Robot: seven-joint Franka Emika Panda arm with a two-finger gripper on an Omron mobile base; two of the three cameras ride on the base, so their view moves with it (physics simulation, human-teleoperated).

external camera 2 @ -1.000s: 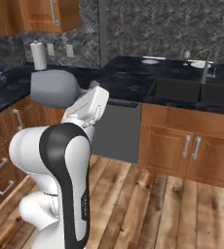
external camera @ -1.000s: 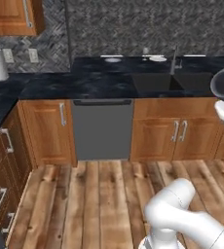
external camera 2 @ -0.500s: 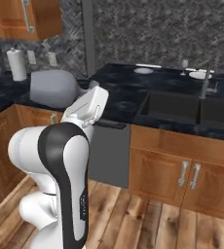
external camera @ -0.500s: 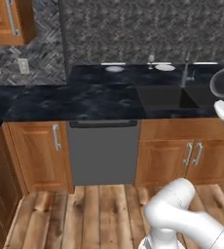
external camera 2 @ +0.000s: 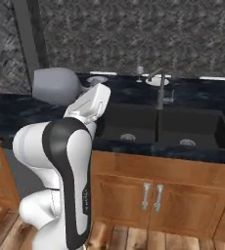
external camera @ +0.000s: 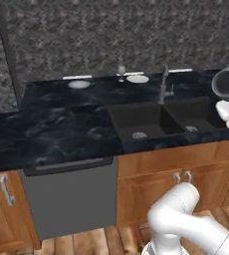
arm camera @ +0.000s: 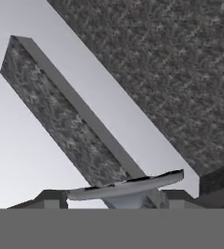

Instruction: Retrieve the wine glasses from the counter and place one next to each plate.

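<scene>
We see two plates far back on the black counter (external camera: 61, 129): one grey plate (external camera: 79, 84) and one white plate (external camera: 137, 78), with a tiny wine glass (external camera: 121, 70) between them. Our arm is folded up near the base, well apart from them. We cannot tell how wide the jaws are.
</scene>
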